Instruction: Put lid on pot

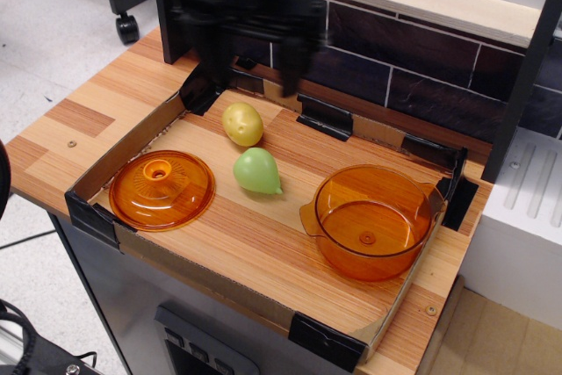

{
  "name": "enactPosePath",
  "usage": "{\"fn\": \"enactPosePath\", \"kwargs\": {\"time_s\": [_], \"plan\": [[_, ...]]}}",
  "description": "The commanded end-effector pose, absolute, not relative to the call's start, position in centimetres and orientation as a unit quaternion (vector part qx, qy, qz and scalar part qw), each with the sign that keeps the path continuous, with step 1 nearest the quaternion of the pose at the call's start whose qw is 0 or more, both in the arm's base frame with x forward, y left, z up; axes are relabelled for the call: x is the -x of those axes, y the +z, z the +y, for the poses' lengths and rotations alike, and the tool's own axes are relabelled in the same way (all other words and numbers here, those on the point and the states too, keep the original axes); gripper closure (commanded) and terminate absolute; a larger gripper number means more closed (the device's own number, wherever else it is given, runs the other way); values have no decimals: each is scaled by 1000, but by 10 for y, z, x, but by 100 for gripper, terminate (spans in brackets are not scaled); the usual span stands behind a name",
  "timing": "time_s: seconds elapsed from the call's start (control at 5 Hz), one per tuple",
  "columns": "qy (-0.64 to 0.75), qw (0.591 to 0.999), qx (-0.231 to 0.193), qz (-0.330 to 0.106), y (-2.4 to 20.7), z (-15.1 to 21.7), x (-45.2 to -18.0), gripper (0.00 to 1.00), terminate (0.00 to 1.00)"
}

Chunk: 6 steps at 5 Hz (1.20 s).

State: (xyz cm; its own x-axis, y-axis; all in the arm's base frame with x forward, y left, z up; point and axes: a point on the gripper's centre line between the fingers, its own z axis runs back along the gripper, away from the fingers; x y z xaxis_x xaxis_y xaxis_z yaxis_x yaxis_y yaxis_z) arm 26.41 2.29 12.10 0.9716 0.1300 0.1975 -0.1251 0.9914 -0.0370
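Observation:
The orange lid (162, 189) with its small central knob lies flat at the left end of the cardboard tray. The deep orange pot (371, 222) stands open at the right end. My black gripper (252, 72) hangs blurred above the tray's back left edge, over the yellow potato, well above and behind the lid. Its two fingers (211, 63) point down with a wide gap between them and hold nothing.
A yellow potato (242, 124) and a green pear (256, 171) lie between lid and pot. The low cardboard tray wall (132, 142) with black taped corners rings the area. A dark tiled back wall and a black post stand behind.

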Motion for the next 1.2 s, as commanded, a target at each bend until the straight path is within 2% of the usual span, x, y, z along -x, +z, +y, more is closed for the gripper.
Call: {"fn": "enactPosePath", "kwargs": {"time_s": [0.0,0.6,1.0], "plan": [[42,993,6,-110,104,69,-261,0,0],[21,999,0,-40,77,112,-248,0,0],[2,1000,3,-27,53,102,-237,0,0]]}}
